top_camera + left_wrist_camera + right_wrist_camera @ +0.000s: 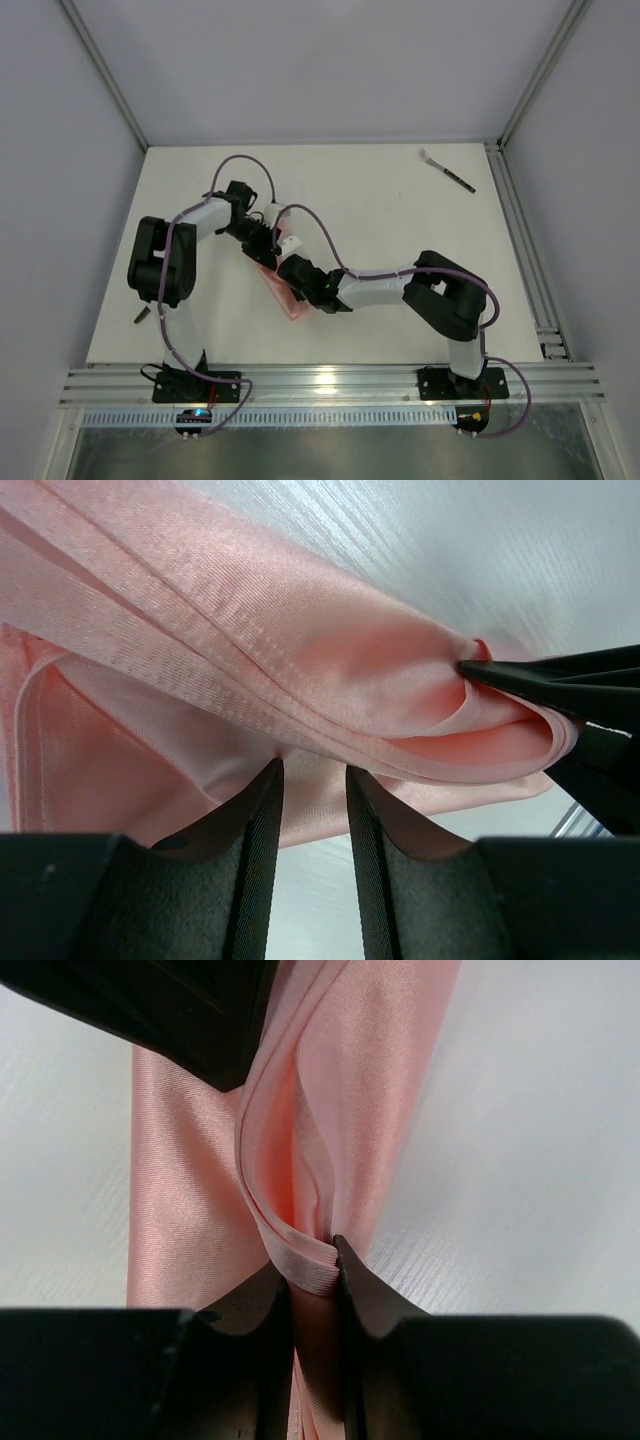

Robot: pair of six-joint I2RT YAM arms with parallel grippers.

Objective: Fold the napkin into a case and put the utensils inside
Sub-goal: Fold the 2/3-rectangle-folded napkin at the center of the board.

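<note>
Salmon-pink satin cloth napkin (pixel 288 303), folded to a strip, lies btwn arms. Black R gripper (pixel 310 1260) pinched tight on fold edge. Black L gripper (pixel 310 780) jaws narrowly apart, napkin edge btwn. Risk: slick layers slip from pinch, fold unravels.

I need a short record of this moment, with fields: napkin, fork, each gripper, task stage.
napkin: salmon-pink, folded into a narrow strip between both grippers
fork: far right of table, apart from napkin
right gripper: jaws pinch the napkin's layered fold
left gripper: jaws nearly together at napkin; grip unclear
stage: folding; fork not yet inside
</note>
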